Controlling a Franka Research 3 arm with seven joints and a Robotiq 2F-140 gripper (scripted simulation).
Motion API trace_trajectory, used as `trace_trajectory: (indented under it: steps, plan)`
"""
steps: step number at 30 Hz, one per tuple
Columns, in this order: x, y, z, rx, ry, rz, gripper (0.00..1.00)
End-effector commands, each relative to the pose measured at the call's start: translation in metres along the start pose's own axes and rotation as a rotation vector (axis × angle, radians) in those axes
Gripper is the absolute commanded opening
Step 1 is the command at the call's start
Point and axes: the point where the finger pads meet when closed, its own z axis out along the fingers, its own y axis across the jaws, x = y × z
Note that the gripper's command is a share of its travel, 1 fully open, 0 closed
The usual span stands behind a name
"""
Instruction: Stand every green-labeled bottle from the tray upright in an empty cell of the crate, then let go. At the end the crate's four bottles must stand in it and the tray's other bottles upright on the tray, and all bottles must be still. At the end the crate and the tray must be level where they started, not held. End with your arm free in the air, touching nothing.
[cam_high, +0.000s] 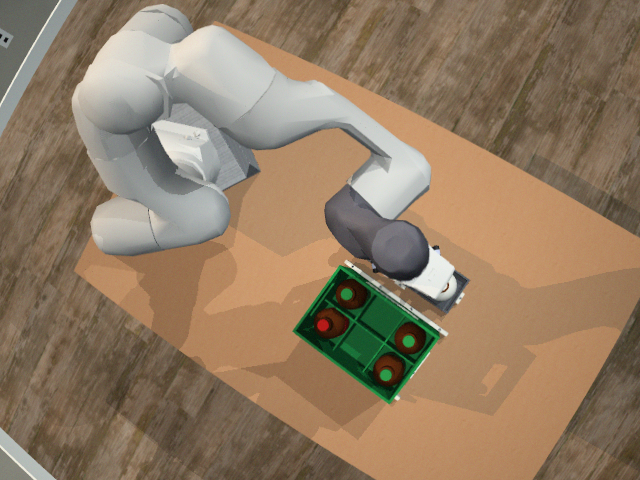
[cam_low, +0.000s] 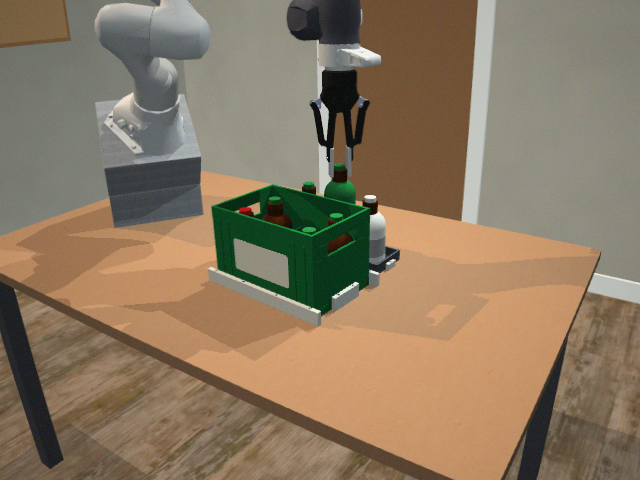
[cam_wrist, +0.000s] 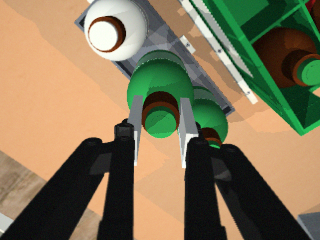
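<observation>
Table, with crate (cam_high: 315, 301) (cam_low: 320, 268) at lower centre of the top view: four bottles inside, one per cell, two cells between the pairs. Tray (cam_high: 461, 289) (cam_low: 394, 255) (cam_wrist: 123, 66) beside it, toward upper right. On tray: bottle (cam_high: 445, 290) (cam_low: 377, 232) (cam_wrist: 127, 31), at upper left in wrist view.

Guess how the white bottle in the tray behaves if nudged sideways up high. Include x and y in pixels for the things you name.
The white bottle (cam_high: 443, 296) (cam_low: 377, 227) (cam_wrist: 136, 29) would probably tip before sliding: it stands tall, and the low rim of the tray (cam_high: 464, 285) (cam_low: 394, 254) (cam_wrist: 200, 71) could catch its foot. Its rounded shoulder looks smooth, so contact there may slip. Once down, its round body would likely roll.
</observation>
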Motion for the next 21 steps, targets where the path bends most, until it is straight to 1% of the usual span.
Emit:
trace_trajectory:
  steps: [1,13,21]
  plan:
    - [0.000,-0.001,-0.004,0.000,0.000,0.006,0.00]
    - [0.000,-0.001,-0.017,0.000,0.000,0.006,0.00]
    - [0.001,-0.001,-0.021,0.000,0.000,0.006,0.00]
